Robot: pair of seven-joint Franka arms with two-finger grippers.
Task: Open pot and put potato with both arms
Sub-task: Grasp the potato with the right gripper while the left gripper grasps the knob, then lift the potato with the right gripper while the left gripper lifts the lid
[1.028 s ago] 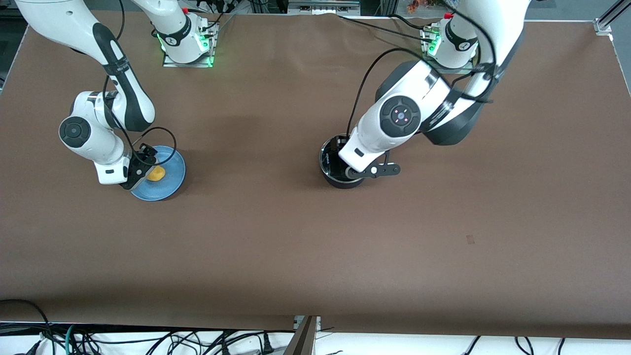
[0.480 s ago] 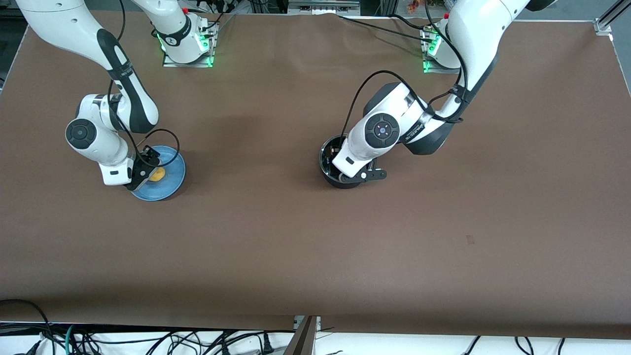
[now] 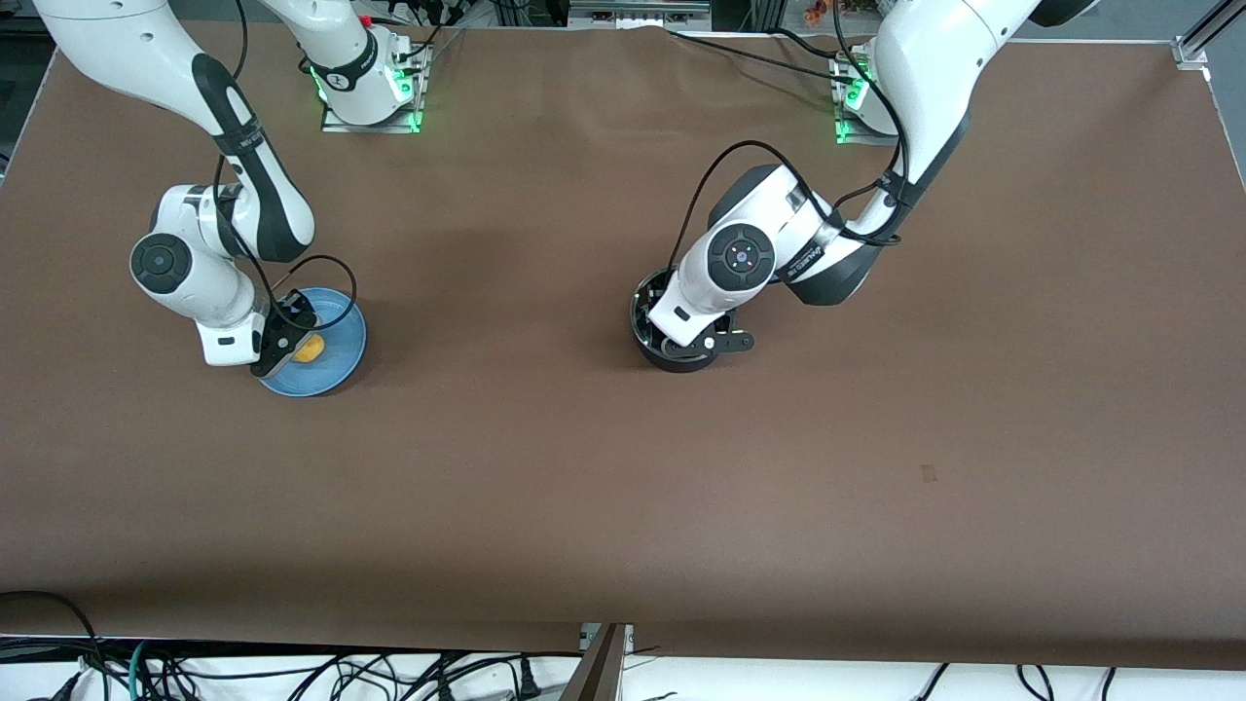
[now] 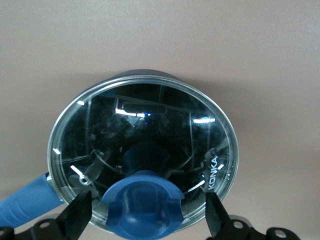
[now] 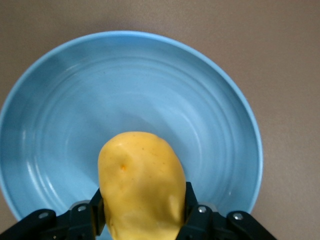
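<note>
The black pot (image 3: pixel 643 321) stands mid-table, mostly hidden under the left arm. In the left wrist view its glass lid (image 4: pixel 145 125) is on, with the blue knob (image 4: pixel 142 200) in the middle and the blue handle (image 4: pixel 25 200) at the side. My left gripper (image 3: pixel 684 338) (image 4: pixel 146 212) is open, with a finger on each side of the knob and a gap at both. The yellow potato (image 3: pixel 311 349) (image 5: pixel 140 175) lies on a blue plate (image 3: pixel 341 336) (image 5: pixel 150 75). My right gripper (image 3: pixel 290 341) (image 5: pixel 142 212) is shut on the potato at plate level.
The brown table (image 3: pixel 545 467) runs wide toward the front camera. The two arm bases (image 3: pixel 370 88) (image 3: pixel 866 97) stand along its edge farthest from the camera. Cables hang below the near edge.
The left arm has come down over the pot, bringing its gripper around the lid's knob. The right gripper has shifted slightly onto the potato on the plate.
</note>
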